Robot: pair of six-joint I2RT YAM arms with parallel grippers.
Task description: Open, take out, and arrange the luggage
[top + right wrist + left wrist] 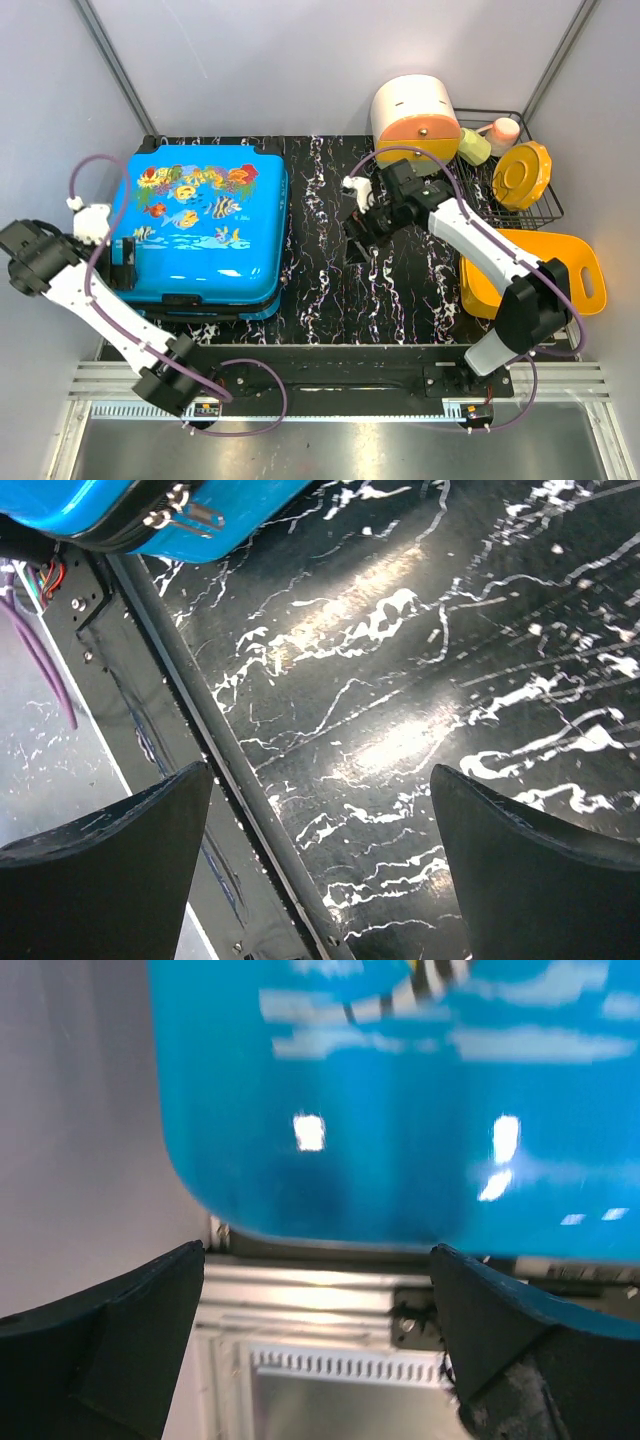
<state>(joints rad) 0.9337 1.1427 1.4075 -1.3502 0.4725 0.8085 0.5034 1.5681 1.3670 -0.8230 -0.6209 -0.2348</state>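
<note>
So, my left arm is bent out wide, with the left gripper (125, 262) spread open at the near-left edge of the luggage (205, 235), gripping nothing. My right arm reaches over the table (320, 290) with the right gripper (358, 245) angled down, fingers apart. The luggage lies flat and zipped on the left half, fish side up. It's nearly square from above, so I can't call the long axis.

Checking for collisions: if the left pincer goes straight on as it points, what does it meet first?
The left pincer would likely meet the luggage shell first; it fills the view ahead, though the gap is unclear.
</note>
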